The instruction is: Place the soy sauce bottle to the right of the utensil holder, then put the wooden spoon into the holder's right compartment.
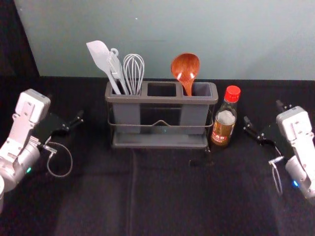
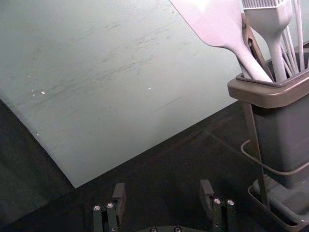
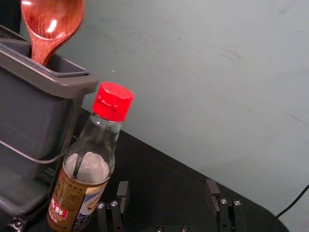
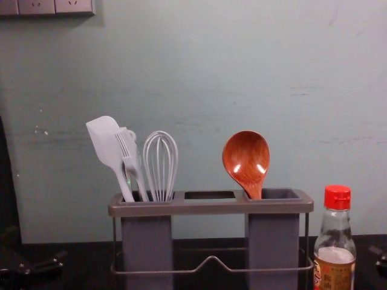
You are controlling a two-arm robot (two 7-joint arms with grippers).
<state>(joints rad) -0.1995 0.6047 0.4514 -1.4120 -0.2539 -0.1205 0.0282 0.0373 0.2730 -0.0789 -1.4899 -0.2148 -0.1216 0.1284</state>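
Pale wall (image 1: pixel 162 29) rises behind a black-covered desk (image 1: pixel 170 196). Just right of the utensil holder (image 1: pixel 123 99), the soy sauce bottle (image 1: pixel 224 123) stands upright: glass, so likely rigid, slick and fairly weighty, best taken round its label, not by the red cap (image 1: pixel 233 93). The wooden spoon (image 1: pixel 186 68) leans bowl-up in the right compartment (image 1: pixel 193 115); it should be light and stiff, easiest held by the neck below that glossy bowl. Both placements look done. Farther out, the left claw (image 2: pixel 162 188) and right claw (image 3: pixel 167 187) are empty, fingers spread.
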